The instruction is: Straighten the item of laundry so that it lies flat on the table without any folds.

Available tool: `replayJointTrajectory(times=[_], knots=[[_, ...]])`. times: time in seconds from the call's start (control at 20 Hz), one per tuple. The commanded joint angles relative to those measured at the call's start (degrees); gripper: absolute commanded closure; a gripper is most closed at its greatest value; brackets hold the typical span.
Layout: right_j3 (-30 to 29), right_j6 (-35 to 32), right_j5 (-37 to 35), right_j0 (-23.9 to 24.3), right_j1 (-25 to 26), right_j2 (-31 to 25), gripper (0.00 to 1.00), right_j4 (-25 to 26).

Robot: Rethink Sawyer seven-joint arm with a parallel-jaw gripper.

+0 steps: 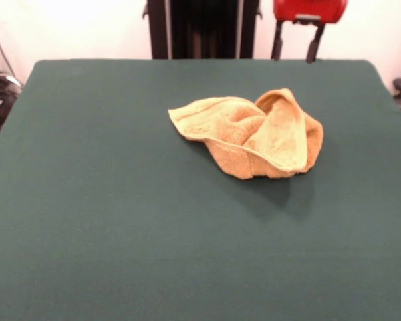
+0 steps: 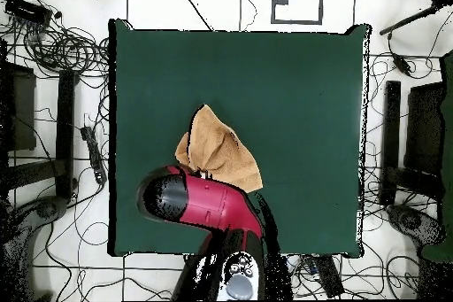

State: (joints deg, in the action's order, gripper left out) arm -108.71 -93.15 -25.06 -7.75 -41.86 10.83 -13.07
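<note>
The item of laundry (image 1: 254, 134), a golden-tan terry towel, lies crumpled a little right of the table's (image 1: 120, 214) middle in the front view. One hemmed edge is folded up and over into a raised flap on its right side. My gripper (image 1: 295, 52) hangs above the back right part of the towel and clear of it. Its two black fingers (image 1: 314, 47) stand apart with nothing between them. From overhead, the towel (image 2: 217, 146) shows just beyond the red arm's head (image 2: 172, 199), which covers the towel's near edge and hides the gripper itself.
The dark green table (image 2: 292, 95) extends far beyond the towel on all sides. Cables (image 2: 62, 46) and dark stands (image 2: 389, 139) lie on the floor around the table in the overhead view.
</note>
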Motion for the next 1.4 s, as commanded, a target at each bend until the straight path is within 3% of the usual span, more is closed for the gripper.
replayJointTrajectory(times=[0.05, 0.65, 1.4], knots=[[-4.09, -15.59, 6.72, 0.49, 5.00, -6.55, 0.00, -4.31], [-7.81, -20.13, 19.54, -0.70, 12.21, -9.49, 0.00, -9.58], [-9.68, -22.66, 24.53, -0.87, 15.89, -12.13, 0.00, -11.98]])
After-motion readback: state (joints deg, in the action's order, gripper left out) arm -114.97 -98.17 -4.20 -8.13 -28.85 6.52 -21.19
